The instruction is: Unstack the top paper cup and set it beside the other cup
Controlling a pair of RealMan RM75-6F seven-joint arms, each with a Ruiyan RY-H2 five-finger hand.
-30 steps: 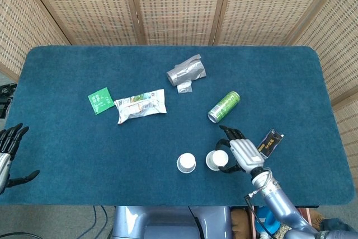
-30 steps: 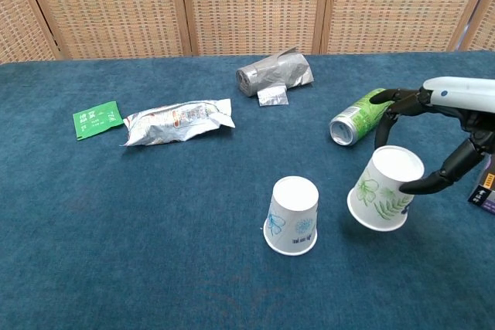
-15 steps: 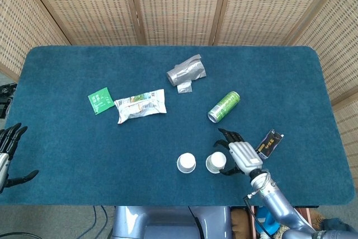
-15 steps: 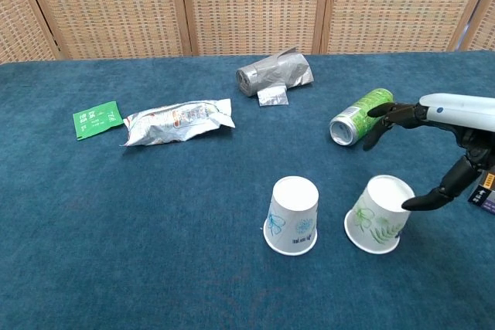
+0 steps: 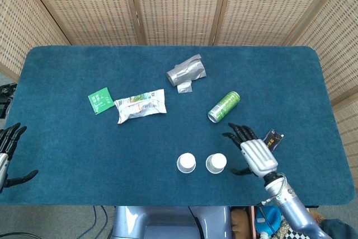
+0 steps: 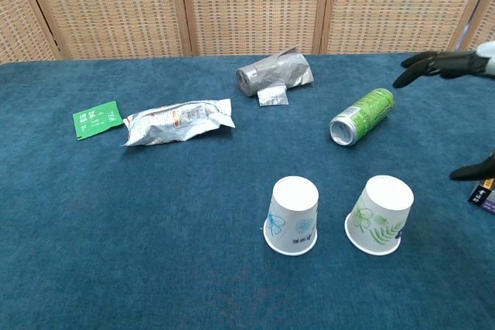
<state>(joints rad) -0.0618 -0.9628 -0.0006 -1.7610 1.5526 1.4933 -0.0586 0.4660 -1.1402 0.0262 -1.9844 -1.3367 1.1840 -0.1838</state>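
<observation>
Paper cup with green leaves (image 6: 379, 216) stands upside down beside the blue-flowered cup (image 6: 292, 216).
Right hand (image 5: 253, 150) hovers just beside it, fingers spread, empty; left hand (image 5: 8, 155) rests spread at the table edge (image 5: 67, 197).

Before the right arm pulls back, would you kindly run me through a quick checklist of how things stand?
1. Leaf-print cup stands rim down on the table: ok.
2. It sits beside the flower-print cup, apart: ok.
3. Right hand holds nothing, fingers spread: ok.
4. Right hand clear of the leaf-print cup: ok.
5. Green can lies near the hand's way back: cannot tell.
6. Left hand idle at the table edge: ok.
</observation>
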